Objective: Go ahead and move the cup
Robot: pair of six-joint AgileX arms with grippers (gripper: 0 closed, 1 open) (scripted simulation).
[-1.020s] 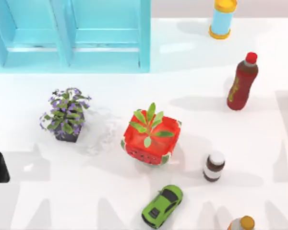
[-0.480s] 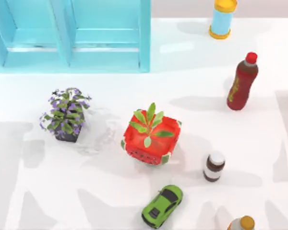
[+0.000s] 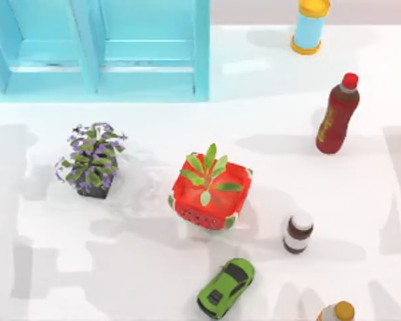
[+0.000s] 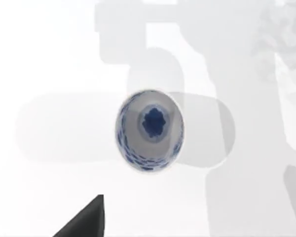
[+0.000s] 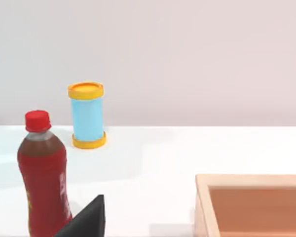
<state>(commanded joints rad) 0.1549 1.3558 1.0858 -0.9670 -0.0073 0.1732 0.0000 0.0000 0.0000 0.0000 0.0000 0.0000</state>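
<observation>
**On the white tabletop, a cup seen from straight above**

Under the left wrist camera, a round white cup with blue patterning around its inner wall and a blue blot at its bottom [image 4: 149, 130] stands upright on the white tabletop [image 4: 49, 59], its mouth facing the lens. A dark finger of the left claw [image 4: 86, 219] juts into the edge of that view, apart from the cup; whether the left claw is open or closed cannot be told.

From above, a potted plant with purple flowers in a dark pot [image 3: 91, 160] stands toward the left side of the tabletop. Near the middle sits a red, watermelon-patterned planter holding a green leafy sprout [image 3: 209, 192]. Below it lies a lime-green toy car [image 3: 226, 287], and to the car's right a small dark jar with a white lid [image 3: 298, 232]. A dark red drink bottle with a red cap [image 3: 337, 114] stands well apart at the right, and a light blue cylinder with yellow ends [image 3: 310, 25] at the far edge. A turquoise cabinet [image 3: 97, 47] fills the far left.

The right wrist view shows one dark finger of the right claw [image 5: 86, 219], its state impossible to tell, and the corner of an orange-brown wooden tray [image 5: 251, 202].
</observation>
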